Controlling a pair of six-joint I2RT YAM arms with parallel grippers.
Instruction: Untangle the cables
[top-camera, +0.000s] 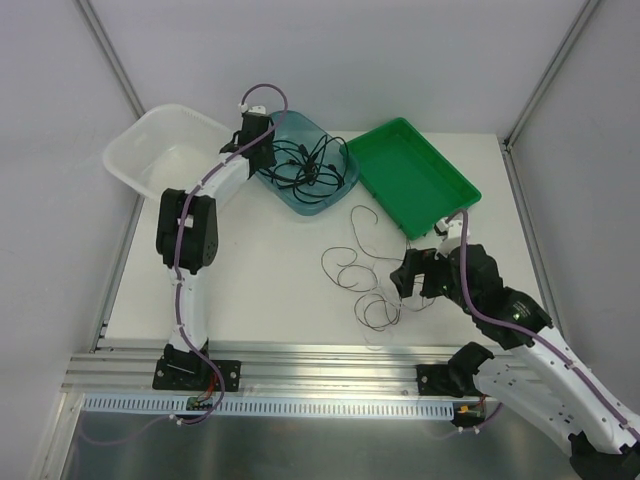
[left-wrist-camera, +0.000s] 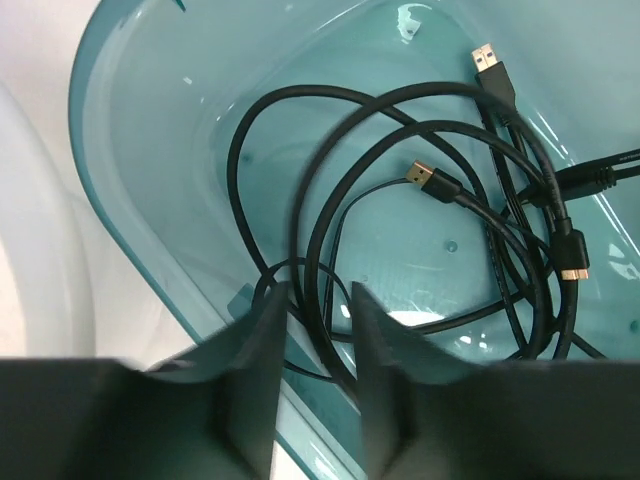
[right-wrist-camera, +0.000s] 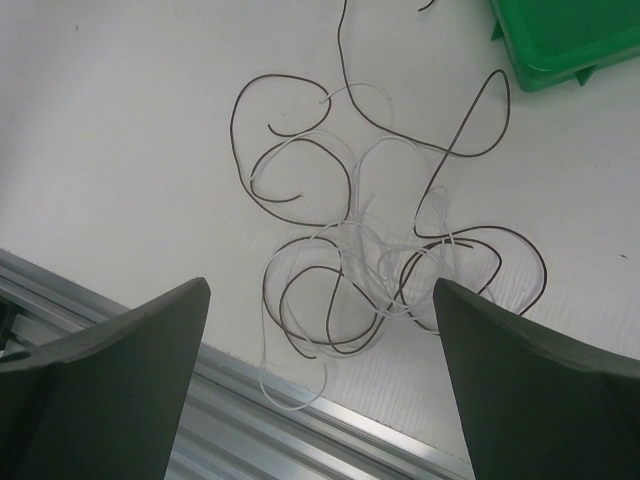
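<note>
- My left hand (left-wrist-camera: 320, 295) is above the teal tub (left-wrist-camera: 130, 150), over its near-left rim.
- Its fingers (left-wrist-camera: 255, 370) stand only a little apart. One strand of the black cables (top-camera: 305, 168) runs through the gap, but I am not pinching it.
- Those black cables lie knotted together in overlapping loops on the tub floor. A gold-tipped plug (left-wrist-camera: 430, 180) sits in the middle of the loops.
- My right hand (right-wrist-camera: 320, 290) hangs spread as wide as it goes and holds nothing.
- Under it, thin brown and pale cords (right-wrist-camera: 360, 240) sprawl in loose tangled curls on the bench (top-camera: 260, 280), near the front rail.
- A green tray (top-camera: 420, 180) sits just past those cords, beside the teal tub.
- A white tub (top-camera: 150, 150) stands on the teal tub's other side, at the bench's far left corner.
</note>
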